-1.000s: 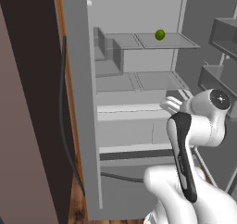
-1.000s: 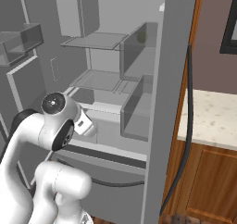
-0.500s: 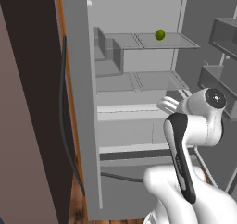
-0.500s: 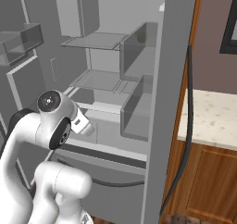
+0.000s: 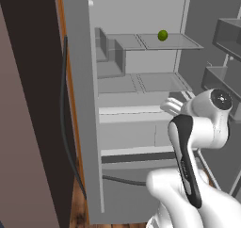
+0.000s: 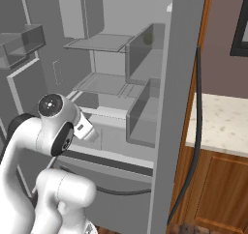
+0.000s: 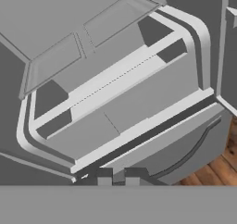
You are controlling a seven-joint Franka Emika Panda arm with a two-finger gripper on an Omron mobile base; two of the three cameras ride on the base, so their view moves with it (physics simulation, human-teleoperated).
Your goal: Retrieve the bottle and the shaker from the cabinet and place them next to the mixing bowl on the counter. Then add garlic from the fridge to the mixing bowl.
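Facing into the open fridge (image 5: 141,123), door swung aside and the counter (image 6: 225,124) just past its right wall. Gripper (image 7: 118,176) low in the hand view, its two dark tips nearly together with nothing between them — clenched empty, aimed at the front of the lower drawer (image 7: 134,112). No garlic clearly found; only a small green round thing (image 5: 163,35) on the upper glass shelf (image 5: 164,42), possibly a lime. That shelf lies above the hand and further in — so up and forward from the wrist, if the search goes there.
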